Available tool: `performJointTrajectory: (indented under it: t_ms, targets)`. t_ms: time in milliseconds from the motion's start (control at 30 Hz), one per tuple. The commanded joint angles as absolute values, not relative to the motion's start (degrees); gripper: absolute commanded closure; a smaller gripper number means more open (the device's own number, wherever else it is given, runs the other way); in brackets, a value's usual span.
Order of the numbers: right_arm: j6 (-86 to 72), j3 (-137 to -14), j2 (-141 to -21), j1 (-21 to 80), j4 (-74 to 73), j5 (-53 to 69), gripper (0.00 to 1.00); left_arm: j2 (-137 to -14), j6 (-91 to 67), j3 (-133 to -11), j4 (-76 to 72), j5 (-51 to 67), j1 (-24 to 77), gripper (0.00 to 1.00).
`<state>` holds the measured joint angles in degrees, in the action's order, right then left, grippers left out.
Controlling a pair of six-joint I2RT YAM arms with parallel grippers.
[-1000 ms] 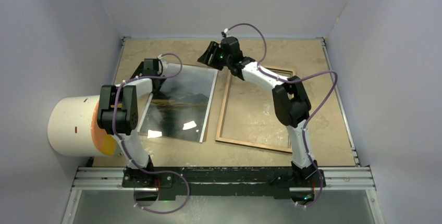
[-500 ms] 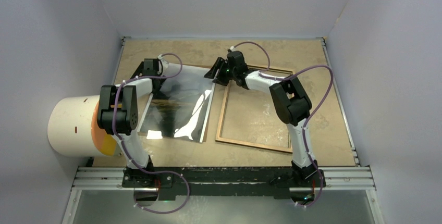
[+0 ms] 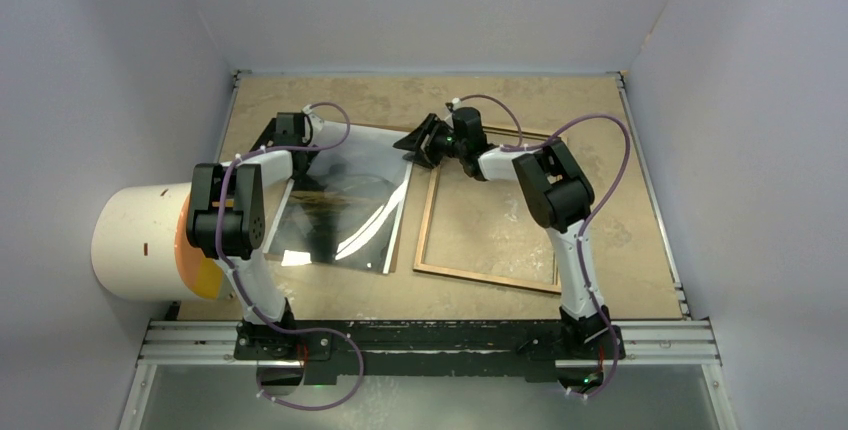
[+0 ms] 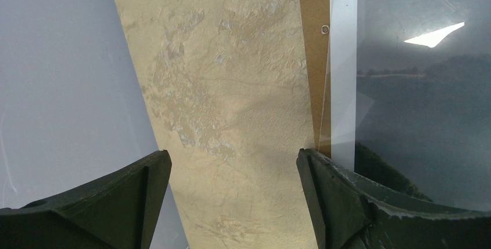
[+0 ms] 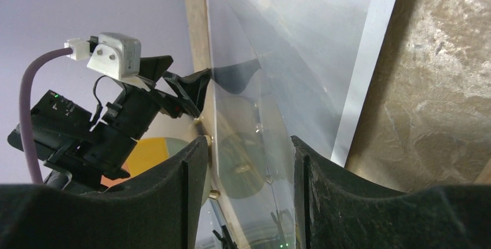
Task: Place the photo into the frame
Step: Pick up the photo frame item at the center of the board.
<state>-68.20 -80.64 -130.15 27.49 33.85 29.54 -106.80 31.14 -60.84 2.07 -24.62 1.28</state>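
Toward the left edge of the surface (image 3: 620,230), found the photo (image 3: 345,205) lying picture-up and bowed. Found the frame (image 3: 485,280) just beside it, toward the right edge, wood-brown back up. Noted left end effector (image 4: 233,156) released at the photo's far-left corner — right end effector (image 5: 246,142) likewise released, fingers straddling its far-right corner.

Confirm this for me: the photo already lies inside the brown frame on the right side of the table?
Not quite. The photo lies outside the brown frame, just to its left. The frame, on the right side of the table, encloses only bare tabletop. The top external view shows it.
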Motion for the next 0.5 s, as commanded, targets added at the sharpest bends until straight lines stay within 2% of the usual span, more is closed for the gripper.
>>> performJointTrajectory:
  t_ms: [0, 133, 200, 233, 267, 333, 467]
  targets:
    - [-69.7, -80.2, -129.7, 28.1, 37.8, 33.8, 0.45, -109.4, 29.2, -58.3, 10.6, -17.0, 2.6, 0.14]
    - [-66.7, -80.6, -128.8, 28.6, 33.0, 33.9, 0.47, -109.3, 28.9, -59.2, 11.5, -16.5, 2.5, 0.14]
    - [-65.0, -82.0, -128.7, 28.7, 30.4, 34.7, 0.62, -109.1, 28.7, -59.8, 12.1, -16.4, 2.5, 0.14]
    - [-64.2, -82.6, -128.4, 28.7, 29.0, 35.7, 0.73, -108.8, 28.7, -60.4, 12.9, -16.4, 2.5, 0.14]
    - [-63.3, -83.3, -128.0, 28.6, 27.4, 36.4, 0.89, -108.5, 28.7, -61.1, 13.8, -16.5, 2.5, 0.13]
    - [-61.2, -85.0, -126.5, 27.7, 24.0, 36.3, 1.0, -107.3, 28.7, -63.5, 15.8, -16.3, 2.2, 0.12]
    - [-56.7, -87.5, -121.3, 24.6, 15.8, 36.7, 1.0, -104.5, 29.3, -69.2, 20.7, -16.3, 1.8, 0.1]
